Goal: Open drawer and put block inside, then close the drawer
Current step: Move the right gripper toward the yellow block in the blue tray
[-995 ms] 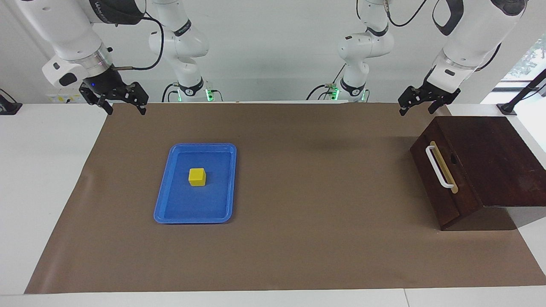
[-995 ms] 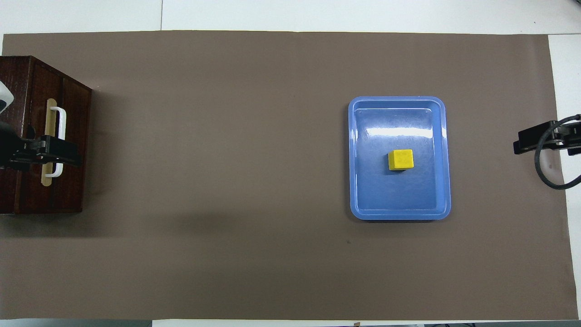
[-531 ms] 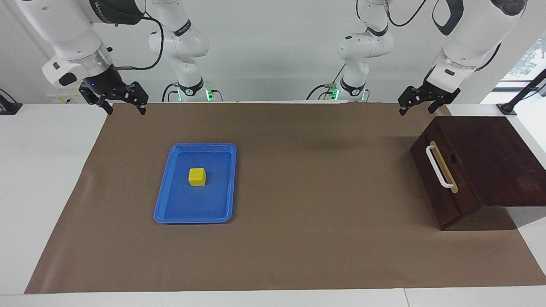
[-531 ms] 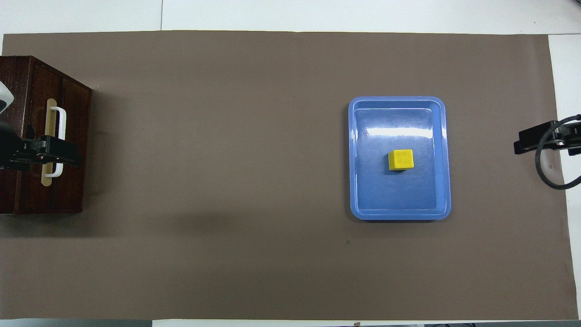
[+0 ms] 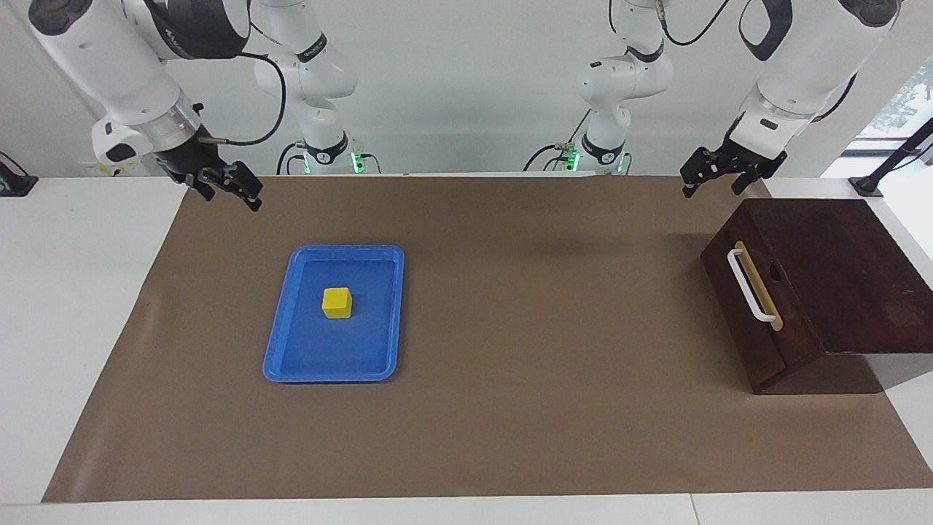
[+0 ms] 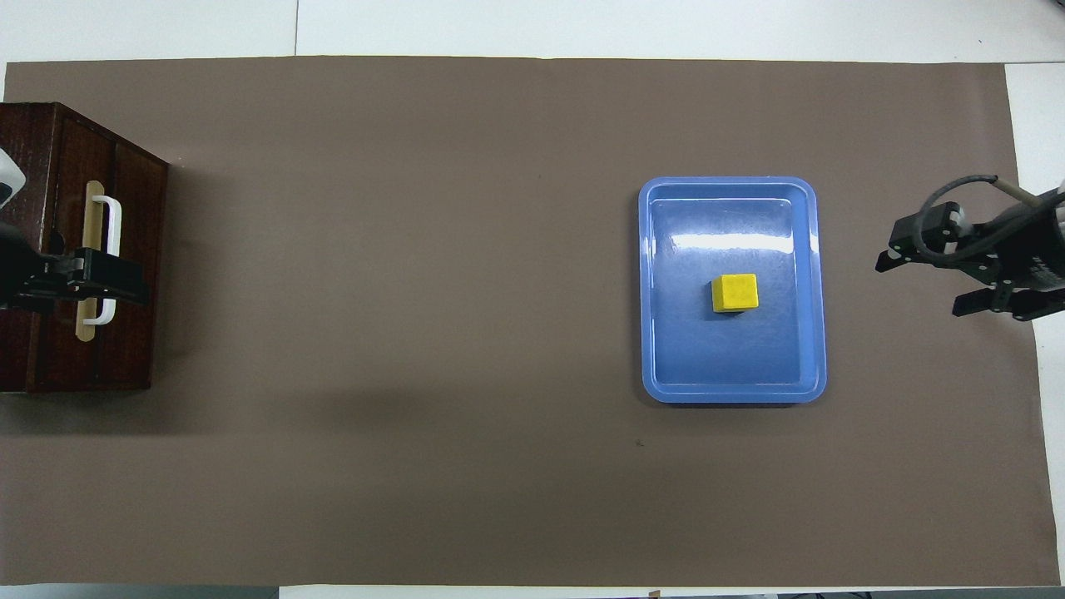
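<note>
Brown mat: block (image 5: 337, 302) in tray, apart from raised right hand (image 5: 232, 191).

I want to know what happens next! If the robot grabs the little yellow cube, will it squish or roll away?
Probably neither. The block has flat faces and sharp edges and sits flat in the blue tray, so it likely won't roll. It keeps a crisp shape, so it looks stiff. Being small, it's probably light, though it might slide on the shiny tray floor.

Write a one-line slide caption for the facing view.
Small yellow cube in blue plastic tray; dark wooden drawer shut; left gripper and right gripper open, raised.
</note>
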You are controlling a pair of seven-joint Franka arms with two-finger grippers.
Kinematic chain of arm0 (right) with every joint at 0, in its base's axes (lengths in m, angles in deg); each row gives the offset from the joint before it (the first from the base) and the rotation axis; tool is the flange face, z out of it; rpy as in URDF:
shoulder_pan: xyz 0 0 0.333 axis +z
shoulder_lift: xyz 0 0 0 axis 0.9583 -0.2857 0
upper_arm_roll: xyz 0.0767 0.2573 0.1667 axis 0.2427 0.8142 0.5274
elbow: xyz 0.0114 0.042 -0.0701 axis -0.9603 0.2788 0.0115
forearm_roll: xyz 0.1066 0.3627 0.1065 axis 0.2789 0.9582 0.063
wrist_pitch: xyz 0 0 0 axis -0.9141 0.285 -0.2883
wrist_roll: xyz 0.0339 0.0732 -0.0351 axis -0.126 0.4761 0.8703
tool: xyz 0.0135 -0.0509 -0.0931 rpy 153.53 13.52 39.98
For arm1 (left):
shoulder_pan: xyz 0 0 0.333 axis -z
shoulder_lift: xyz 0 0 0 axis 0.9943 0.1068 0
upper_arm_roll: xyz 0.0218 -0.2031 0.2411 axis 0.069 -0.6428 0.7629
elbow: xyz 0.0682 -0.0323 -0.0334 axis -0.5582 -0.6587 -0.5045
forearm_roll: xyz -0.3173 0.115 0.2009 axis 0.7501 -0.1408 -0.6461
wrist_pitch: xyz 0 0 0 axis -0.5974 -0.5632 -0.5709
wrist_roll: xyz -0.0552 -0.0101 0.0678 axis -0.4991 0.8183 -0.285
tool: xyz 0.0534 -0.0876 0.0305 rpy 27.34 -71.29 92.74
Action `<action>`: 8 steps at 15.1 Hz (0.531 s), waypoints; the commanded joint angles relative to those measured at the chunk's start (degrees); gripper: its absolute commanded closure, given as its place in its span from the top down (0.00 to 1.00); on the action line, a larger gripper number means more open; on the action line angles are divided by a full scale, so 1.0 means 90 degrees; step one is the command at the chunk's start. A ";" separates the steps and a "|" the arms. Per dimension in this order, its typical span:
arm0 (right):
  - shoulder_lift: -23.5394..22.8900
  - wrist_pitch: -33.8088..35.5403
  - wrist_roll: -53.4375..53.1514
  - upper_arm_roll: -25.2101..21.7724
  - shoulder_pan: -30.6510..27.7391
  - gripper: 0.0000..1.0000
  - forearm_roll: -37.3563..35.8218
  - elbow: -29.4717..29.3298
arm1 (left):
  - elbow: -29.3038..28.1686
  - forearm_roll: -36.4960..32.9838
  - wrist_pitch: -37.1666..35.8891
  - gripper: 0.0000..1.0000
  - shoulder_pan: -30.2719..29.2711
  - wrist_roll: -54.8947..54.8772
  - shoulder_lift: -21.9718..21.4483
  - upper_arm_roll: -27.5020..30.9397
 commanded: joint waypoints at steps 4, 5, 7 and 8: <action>-0.0676 -0.1373 -0.2066 0.0029 -0.0401 1.00 0.2016 0.1095 | -0.0007 -0.0079 -0.0026 1.00 -0.0016 0.0019 -0.0093 -0.0005; -0.0745 -0.1675 -0.2204 0.0029 -0.0411 1.00 0.2300 0.1309 | -0.0007 -0.0079 -0.0007 1.00 -0.0007 0.0010 -0.0084 -0.0005; -0.0862 -0.1893 -0.2487 0.0029 -0.0431 1.00 0.2759 0.1516 | 0.0003 -0.0079 0.0091 1.00 -0.0026 0.0019 -0.0074 -0.0005; -0.1056 -0.1912 -0.2517 0.0029 -0.0499 1.00 0.2965 0.1507 | 0.0003 -0.0079 0.0139 1.00 -0.0026 0.0019 -0.0064 -0.0005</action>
